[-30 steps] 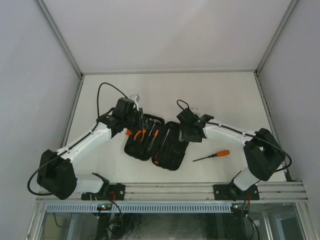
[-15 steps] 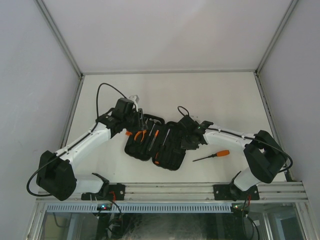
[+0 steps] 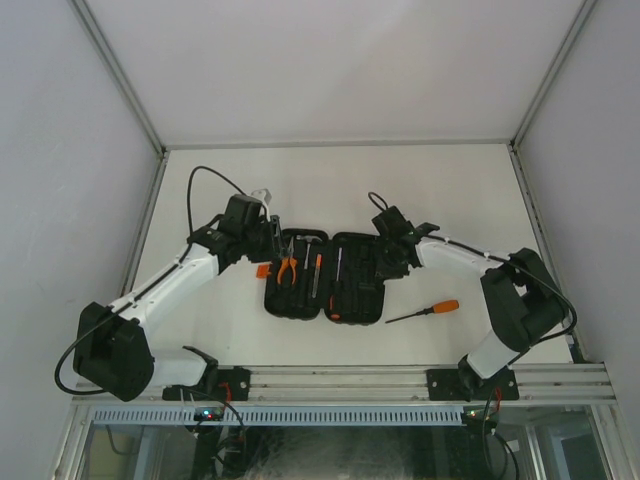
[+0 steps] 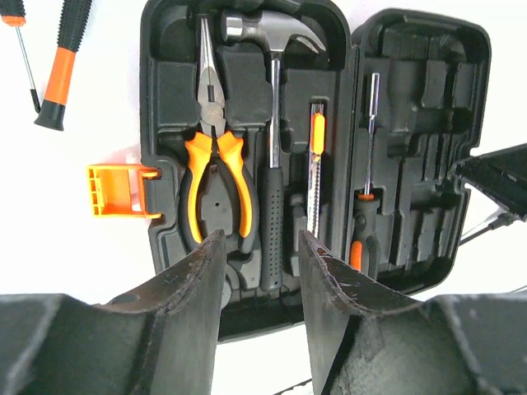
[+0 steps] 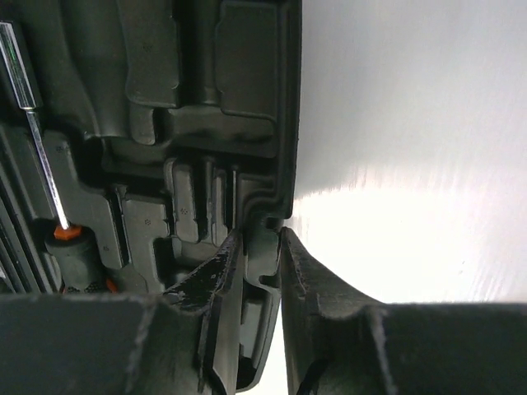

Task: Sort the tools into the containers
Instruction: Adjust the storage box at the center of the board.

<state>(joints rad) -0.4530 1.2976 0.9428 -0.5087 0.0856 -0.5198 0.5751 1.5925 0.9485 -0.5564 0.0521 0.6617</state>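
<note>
Right, nearest the bases you have a loose screwdriver lying on the table. Its orange handle points right, and it is apart from the case, off its right side. The case lies open and flat just beyond, between your two arms. Your right gripper is at the case's right edge, jaws narrow and pinched on the rim wall of the right half. Your left gripper is over the far end of the left half, jaws partly apart and gripping nothing. In that half, left to right, sit the pliers, the hammer with its head at the far end, and a slim utility knife. The right half holds a driver, handle toward you. The orange latch sticks out from the case's left side. Farther off on that side, two screwdrivers lie on the table outside the case.
</note>
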